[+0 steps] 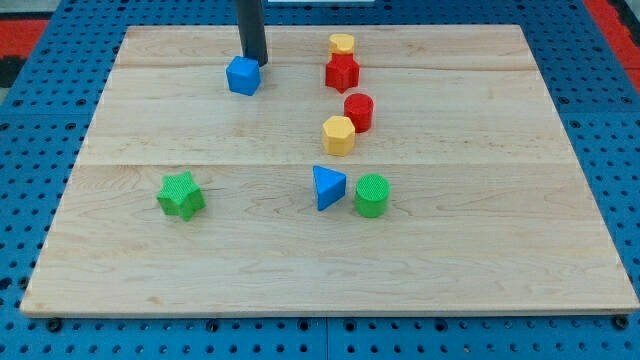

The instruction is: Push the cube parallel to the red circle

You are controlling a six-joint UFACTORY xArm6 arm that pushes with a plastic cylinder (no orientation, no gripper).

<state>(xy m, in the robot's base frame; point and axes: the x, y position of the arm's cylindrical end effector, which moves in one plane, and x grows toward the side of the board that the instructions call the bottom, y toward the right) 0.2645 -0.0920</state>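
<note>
A pale wooden board (500,250), made of planks with faint grain and visible seams, lies on a blue pegboard (30,150) dotted with holes. The blocks look like printed plastic with fine ribbed surfaces. The blue cube (243,76) sits near the view's top, left of centre, its faces slightly rotated against the board's edges. The red circle (359,112), a short cylinder, stands well to the cube's right and a little lower in the view. Touching or almost touching its lower left is a yellow hexagonal block (339,135). Above them a red star block (341,72) sits just below a small yellow heart block (the two look to be in contact). Lower down, a blue triangular block (328,187) lies just beside a green cylinder (372,195), and a green star block (180,194) stands alone at the view's left.

The dark rod comes straight down from the view's top, upright, and my tip (255,62) rests at the cube's upper right corner, touching it or nearly so. There is no claw on this arm, so nothing spreads, presses or pinches.
</note>
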